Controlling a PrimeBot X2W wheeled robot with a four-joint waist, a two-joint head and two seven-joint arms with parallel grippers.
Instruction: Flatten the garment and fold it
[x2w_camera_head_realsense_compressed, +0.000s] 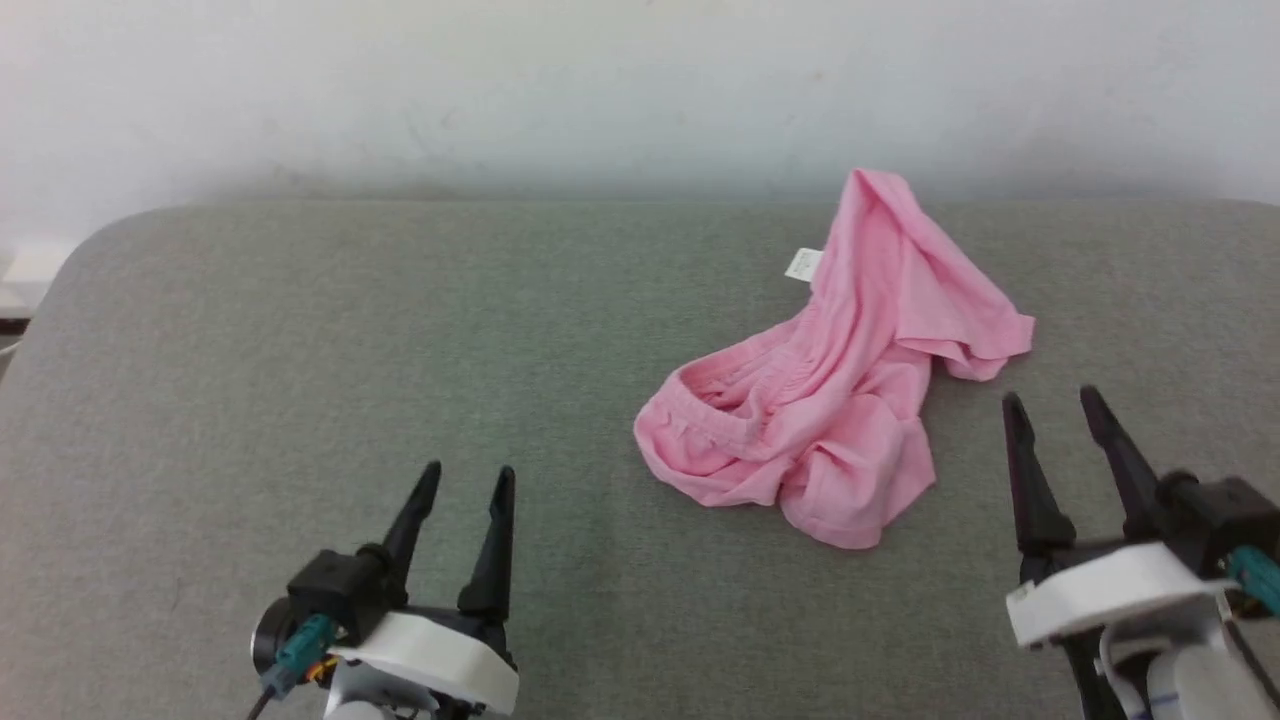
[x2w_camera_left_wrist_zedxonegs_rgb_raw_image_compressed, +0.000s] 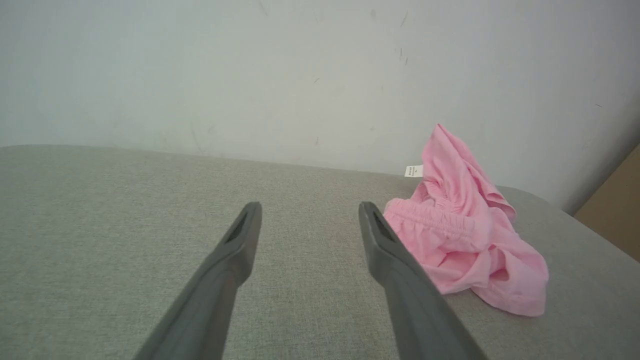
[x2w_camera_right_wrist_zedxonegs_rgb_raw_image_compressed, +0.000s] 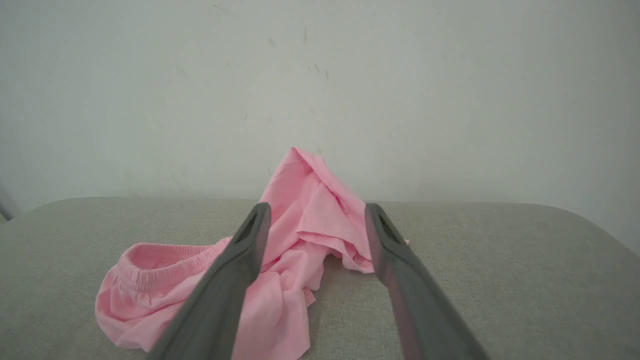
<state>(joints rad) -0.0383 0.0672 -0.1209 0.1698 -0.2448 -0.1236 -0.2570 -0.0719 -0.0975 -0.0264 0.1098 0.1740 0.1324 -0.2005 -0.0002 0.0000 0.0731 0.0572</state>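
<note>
The garment (x2w_camera_head_realsense_compressed: 830, 380) is a crumpled heap of light pink shorts on the grey padded table (x2w_camera_head_realsense_compressed: 300, 350), right of centre. Its gathered waistband faces the near left, one fold stands up toward the wall, and a small white label tag (x2w_camera_head_realsense_compressed: 803, 264) sticks out at the back. My left gripper (x2w_camera_head_realsense_compressed: 465, 480) hovers open at the lower left, well away from the cloth. My right gripper (x2w_camera_head_realsense_compressed: 1052, 400) stands open just right of the heap, touching nothing. The left wrist view has the garment (x2w_camera_left_wrist_zedxonegs_rgb_raw_image_compressed: 465, 230) to the right of its fingers; in the right wrist view the garment (x2w_camera_right_wrist_zedxonegs_rgb_raw_image_compressed: 300, 225) lies ahead between the fingers.
A pale wall (x2w_camera_head_realsense_compressed: 600, 90) runs along the table's far edge. The table's rounded far left corner (x2w_camera_head_realsense_compressed: 90, 250) drops off to a floor strip. A brown board (x2w_camera_left_wrist_zedxonegs_rgb_raw_image_compressed: 615, 210) shows past the table's right end in the left wrist view.
</note>
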